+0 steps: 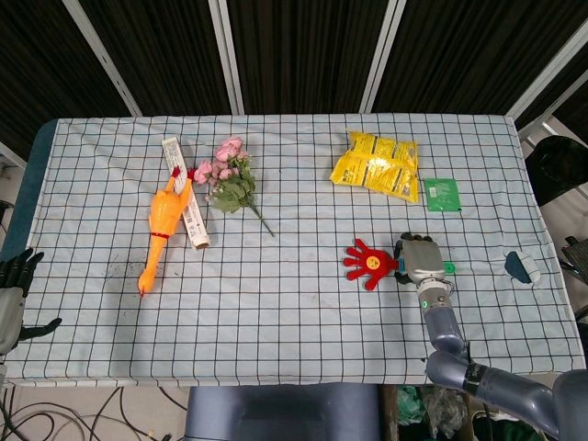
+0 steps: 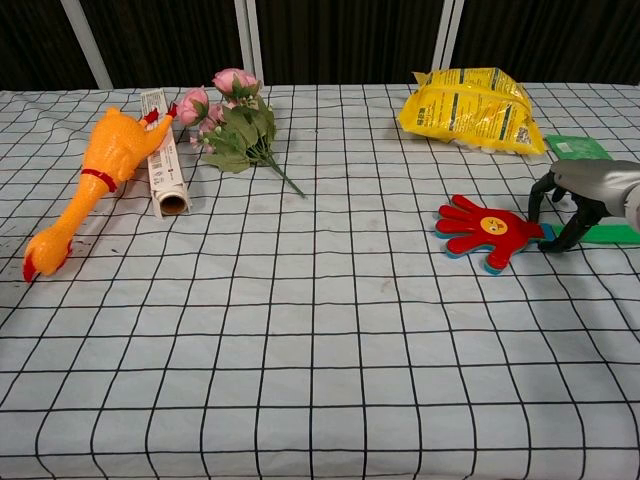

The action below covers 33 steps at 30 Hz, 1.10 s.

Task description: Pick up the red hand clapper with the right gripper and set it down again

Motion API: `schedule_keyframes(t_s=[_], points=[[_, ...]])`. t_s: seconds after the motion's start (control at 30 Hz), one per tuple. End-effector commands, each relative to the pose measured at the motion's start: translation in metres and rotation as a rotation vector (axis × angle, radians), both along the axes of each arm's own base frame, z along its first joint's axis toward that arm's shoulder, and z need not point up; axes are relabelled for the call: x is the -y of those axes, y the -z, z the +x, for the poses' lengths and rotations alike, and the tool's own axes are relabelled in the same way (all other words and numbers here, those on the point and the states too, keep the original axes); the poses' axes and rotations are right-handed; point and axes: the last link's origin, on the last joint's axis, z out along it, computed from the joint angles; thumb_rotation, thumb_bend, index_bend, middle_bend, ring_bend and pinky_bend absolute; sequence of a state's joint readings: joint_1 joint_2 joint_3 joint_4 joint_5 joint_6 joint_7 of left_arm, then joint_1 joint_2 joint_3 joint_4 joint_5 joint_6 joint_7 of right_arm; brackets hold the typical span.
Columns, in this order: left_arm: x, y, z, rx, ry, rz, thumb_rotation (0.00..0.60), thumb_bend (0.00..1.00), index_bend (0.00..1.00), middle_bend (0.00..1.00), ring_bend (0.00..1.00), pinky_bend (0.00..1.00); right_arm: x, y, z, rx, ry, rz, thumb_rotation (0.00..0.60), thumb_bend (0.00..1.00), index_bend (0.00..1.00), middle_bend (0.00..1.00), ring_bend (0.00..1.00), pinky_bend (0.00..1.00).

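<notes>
The red hand clapper (image 1: pixel 370 262) (image 2: pixel 488 228) lies flat on the checked cloth, right of centre, its fingers pointing left. Its green handle (image 2: pixel 612 235) runs right, under my right hand (image 1: pixel 418 260) (image 2: pixel 585 200). That hand reaches in nearly level from the near side. Its fingers arch over the handle where it joins the red palm, and a finger and the thumb touch the handle's two edges. My left hand (image 1: pixel 14 285) hangs off the table's left edge with its fingers spread, holding nothing.
A yellow snack bag (image 1: pixel 377 165) and a green packet (image 1: pixel 442 194) lie behind the clapper. Pink flowers (image 1: pixel 230 179), a rubber chicken (image 1: pixel 161 230) and a white tube (image 1: pixel 186 193) are at the far left. A small blue-white object (image 1: pixel 522 266) sits near the right edge.
</notes>
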<state>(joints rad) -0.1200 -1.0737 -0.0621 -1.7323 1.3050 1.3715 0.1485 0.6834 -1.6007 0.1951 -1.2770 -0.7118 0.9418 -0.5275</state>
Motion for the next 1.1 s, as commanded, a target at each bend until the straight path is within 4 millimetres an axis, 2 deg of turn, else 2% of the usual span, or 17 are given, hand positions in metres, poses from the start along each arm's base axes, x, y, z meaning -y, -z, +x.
schedule_keyframes(t_s=[0.03,1.1], points=[[0.0,-0.0001,0.0001,0.0,0.0,0.001,0.6,0.0,0.0,0.0,0.0,0.0,0.0003,0.0003,0.0004,0.001,-0.001,0.0,0.6,0.22,0.46,0.18,0.19,0.19],[-0.0001,-0.0002,-0.0002,0.001,-0.003,0.0,0.6,0.0,0.0,0.0,0.0,0.0,0.0005,0.0027,0.002,-0.005,-0.011,0.008,0.6,0.23,0.48,0.19,0.19,0.19]])
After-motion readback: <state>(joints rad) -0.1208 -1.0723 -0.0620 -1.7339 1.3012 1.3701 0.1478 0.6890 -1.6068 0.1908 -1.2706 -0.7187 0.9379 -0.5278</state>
